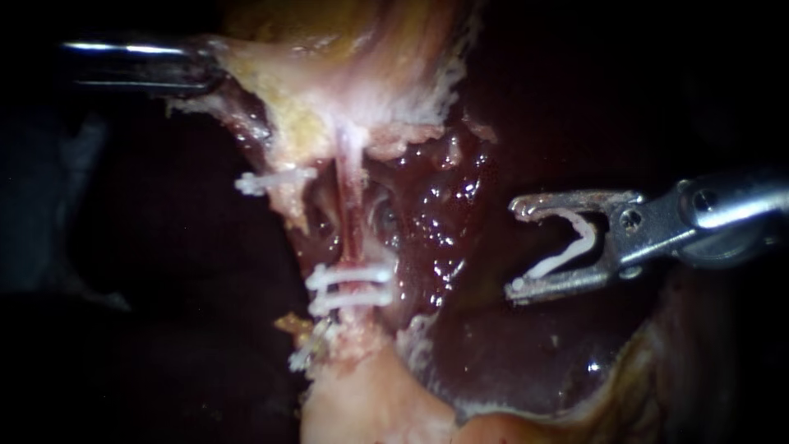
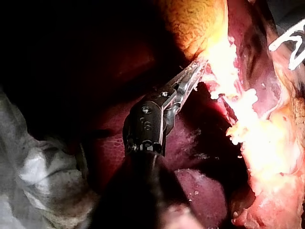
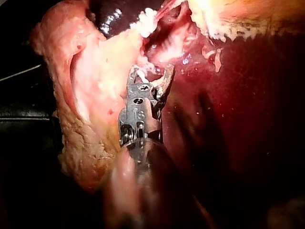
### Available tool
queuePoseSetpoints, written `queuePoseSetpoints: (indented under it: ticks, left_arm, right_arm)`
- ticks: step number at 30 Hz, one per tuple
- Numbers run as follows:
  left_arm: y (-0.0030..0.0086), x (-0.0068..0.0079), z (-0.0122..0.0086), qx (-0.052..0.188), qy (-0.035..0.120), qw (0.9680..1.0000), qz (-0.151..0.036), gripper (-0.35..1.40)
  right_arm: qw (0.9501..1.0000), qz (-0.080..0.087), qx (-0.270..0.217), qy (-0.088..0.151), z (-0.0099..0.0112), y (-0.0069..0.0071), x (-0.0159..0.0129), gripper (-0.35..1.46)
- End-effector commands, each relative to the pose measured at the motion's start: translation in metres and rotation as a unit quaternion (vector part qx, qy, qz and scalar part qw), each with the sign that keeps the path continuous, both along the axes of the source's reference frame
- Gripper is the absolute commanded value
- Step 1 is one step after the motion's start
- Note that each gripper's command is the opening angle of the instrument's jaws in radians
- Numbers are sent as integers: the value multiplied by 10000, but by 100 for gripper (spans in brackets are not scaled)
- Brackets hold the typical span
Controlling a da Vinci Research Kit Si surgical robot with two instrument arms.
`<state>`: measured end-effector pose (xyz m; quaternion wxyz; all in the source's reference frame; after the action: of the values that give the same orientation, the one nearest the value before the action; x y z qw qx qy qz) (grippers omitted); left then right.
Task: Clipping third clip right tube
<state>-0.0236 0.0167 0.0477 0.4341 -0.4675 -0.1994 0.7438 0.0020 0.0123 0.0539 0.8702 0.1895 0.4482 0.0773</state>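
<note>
The right tube (image 1: 349,197) is a thin pink strand running down the middle, with two white clips (image 1: 349,288) across its lower part. My right instrument (image 1: 516,247) comes in from the right, well to the right of the tube and clear of it. Its jaws stand wide apart with an open white clip (image 1: 567,247) seated between them, touching both. In the right wrist view the right instrument (image 3: 151,71) points at pale tissue. My left instrument (image 1: 215,70) enters at the upper left, shut on pale gallbladder tissue (image 1: 329,90) and holding it taut. The left wrist view also shows the left instrument (image 2: 193,76) shut on it.
To the left, the left tube (image 1: 289,201) carries a white clip (image 1: 271,181), and another clip (image 1: 304,355) sits lower down. Glistening dark red liver (image 1: 493,353) lies behind and below the tubes. Pale fatty tissue (image 1: 370,403) fills the lower centre.
</note>
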Motion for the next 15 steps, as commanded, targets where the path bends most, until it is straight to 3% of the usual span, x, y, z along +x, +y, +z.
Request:
queuePoseSetpoints:
  ticks: [1,13,15]
  left_arm:
    - [2,3,-2,-22,-5,10000,-32,-35]
    - [2,6,-3,-23,10,10000,-52,-35]
    - [1,6,-3,-24,11,10000,-53,-35]
  right_arm:
    - [10000,-1,1,-1,0,0,-1,50]
    - [9999,-34,59,74,0,0,11,50]
    - [9998,66,188,91,1,0,17,50]
